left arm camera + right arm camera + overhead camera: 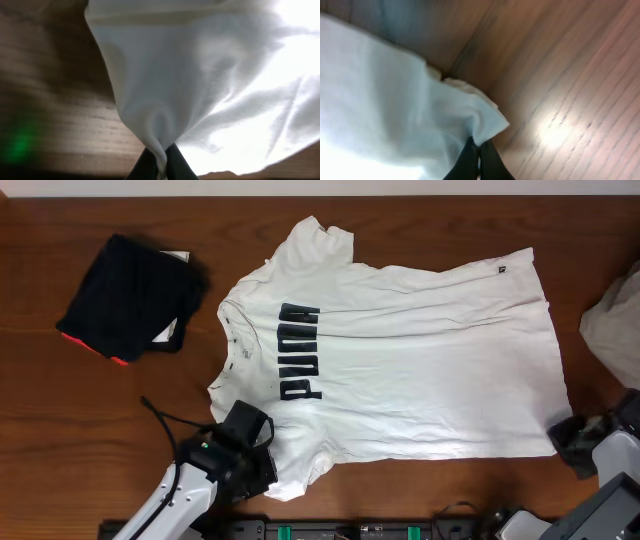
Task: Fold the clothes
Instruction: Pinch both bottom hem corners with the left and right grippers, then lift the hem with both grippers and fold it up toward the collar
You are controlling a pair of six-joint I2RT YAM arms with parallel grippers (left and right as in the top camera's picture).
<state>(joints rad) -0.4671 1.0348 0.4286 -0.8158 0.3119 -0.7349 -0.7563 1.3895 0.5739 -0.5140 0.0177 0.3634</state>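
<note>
Item: white PUMA T-shirt (400, 360), spread flat, face-up on table (60, 440). Left claw (162, 162) clamped on near sleeve edge; right claw (479, 157) on near hem corner. Step: first fold, gripped. Next probably needs an even, joint lift.

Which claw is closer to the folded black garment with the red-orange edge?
Left. The left claw pinches the white PUMA T-shirt by a sleeve, near the folded black garment; the right claw grips its hem corner, far across.

A large white cotton T-shirt (400, 360) is lying spread on the brown wooden table (60, 440), collar leftward. A black folded garment (135, 295) is sitting left of it, a pale crumpled cloth (612, 320) lying far right.
</note>
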